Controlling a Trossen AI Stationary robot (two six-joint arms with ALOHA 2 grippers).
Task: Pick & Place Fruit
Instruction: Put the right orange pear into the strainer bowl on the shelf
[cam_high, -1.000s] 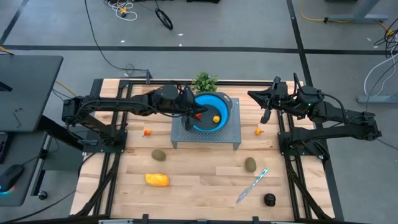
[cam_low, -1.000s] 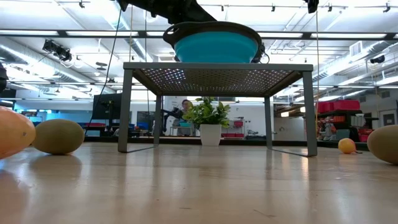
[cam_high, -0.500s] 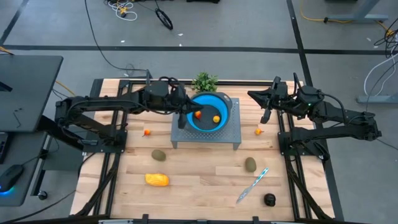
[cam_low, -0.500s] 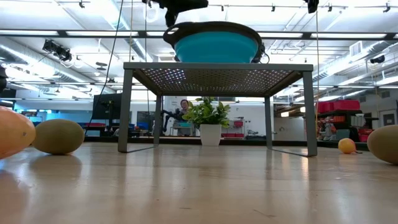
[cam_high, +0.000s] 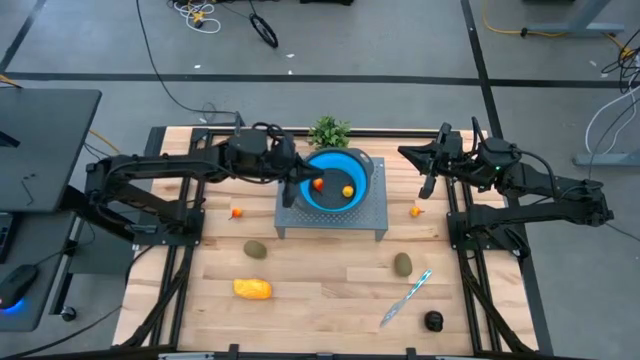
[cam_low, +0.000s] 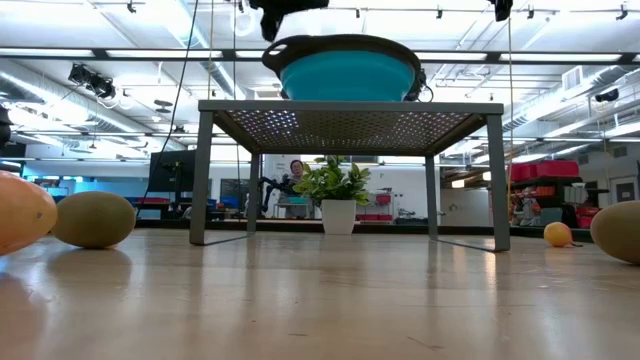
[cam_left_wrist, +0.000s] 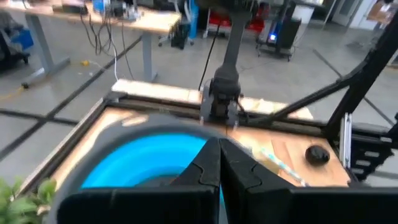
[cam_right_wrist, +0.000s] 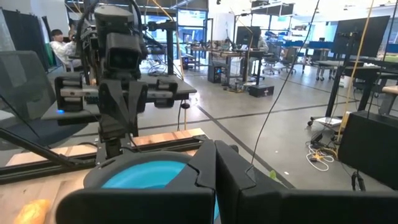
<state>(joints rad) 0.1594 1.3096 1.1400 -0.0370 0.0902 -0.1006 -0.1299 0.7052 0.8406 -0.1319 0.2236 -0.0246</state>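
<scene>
Left gripper (cam_high: 291, 186) pressed together, empty, at left rim of blue bowl (cam_high: 352, 160) on metal stand (cam_high: 376, 215). Two small orange fruits (cam_high: 347, 190) inside bowl, just right of claw. Right gripper (cam_high: 423, 186) closed, well apart.

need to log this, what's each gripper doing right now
left gripper: shut, holding nothing, at the blue bowl's rim.
right gripper: shut, holding nothing, waiting at the table's right.
</scene>
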